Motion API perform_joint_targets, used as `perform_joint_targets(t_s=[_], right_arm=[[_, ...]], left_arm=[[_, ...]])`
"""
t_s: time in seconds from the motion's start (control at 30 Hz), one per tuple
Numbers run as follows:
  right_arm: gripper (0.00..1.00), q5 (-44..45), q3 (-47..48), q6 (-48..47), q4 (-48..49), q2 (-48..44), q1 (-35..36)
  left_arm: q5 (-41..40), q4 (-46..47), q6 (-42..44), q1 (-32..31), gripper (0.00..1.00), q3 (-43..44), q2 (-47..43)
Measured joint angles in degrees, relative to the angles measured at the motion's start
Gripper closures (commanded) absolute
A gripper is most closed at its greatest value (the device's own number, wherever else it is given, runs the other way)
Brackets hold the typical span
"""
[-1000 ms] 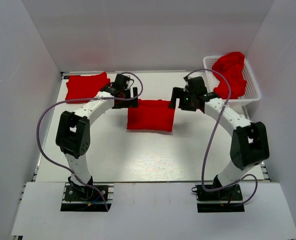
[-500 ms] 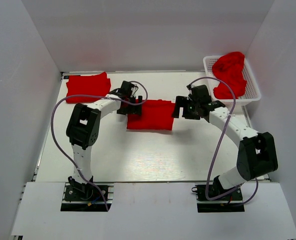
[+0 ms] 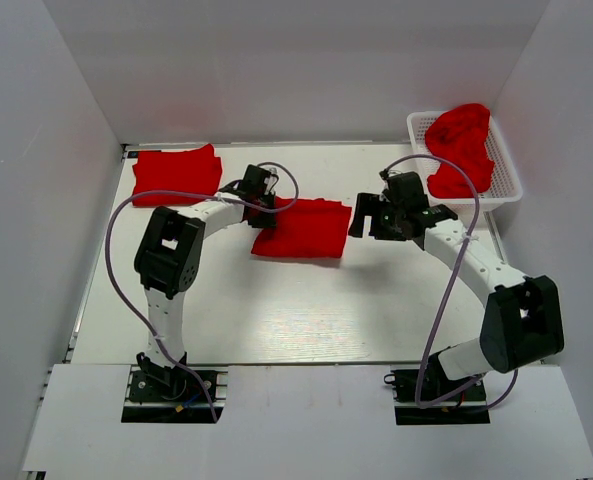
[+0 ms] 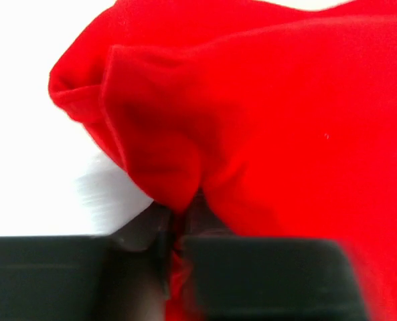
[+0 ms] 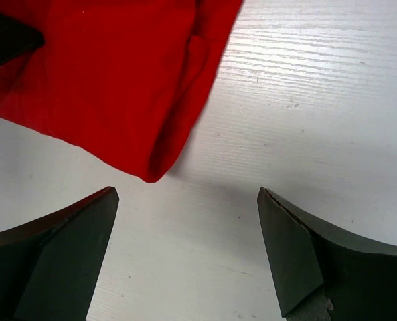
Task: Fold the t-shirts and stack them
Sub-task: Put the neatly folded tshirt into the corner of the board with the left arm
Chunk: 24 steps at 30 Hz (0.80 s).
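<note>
A folded red t-shirt (image 3: 306, 230) lies mid-table. My left gripper (image 3: 267, 216) is shut on its left edge; in the left wrist view a fold of that t-shirt (image 4: 265, 120) is pinched between the jaws of the left gripper (image 4: 175, 237). My right gripper (image 3: 364, 220) stands open just right of the shirt's right edge, touching nothing. In the right wrist view the right gripper (image 5: 188, 200) hovers over bare table, with the shirt's corner (image 5: 111, 73) just ahead to the left. A second folded t-shirt (image 3: 174, 172) lies at the back left.
A white lattice basket (image 3: 496, 196) stands at the back right with a crumpled red t-shirt (image 3: 461, 145) heaped in it. White walls enclose the table on three sides. Bare tabletop lies in front of the middle shirt.
My left gripper has gone from open to shut on the middle shirt's left edge, and that edge has shifted slightly right. The right gripper has edged right and stays open.
</note>
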Motion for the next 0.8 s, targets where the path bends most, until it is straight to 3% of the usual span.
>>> perform_joint_targets(t_s=[0.03,0.33,0.8], right_arm=[[0.1,0.24,-0.11,0.0,-0.11,-0.44,0.0],[0.1,2.16,-0.5,0.15,-0.35,-3.04,0.0],[0.1,5.95,-6.56,2.27,3.19,-5.79,-0.04]], left_arm=[[0.5,0.39,-0.17,-0.02,1.0,0.0,0.07],[-4.44,-7.54,4.0,-0.07,1.0,9.29,2.4],[-12.81,-15.69,17.73,2.38,1.0,28.94,3.39]])
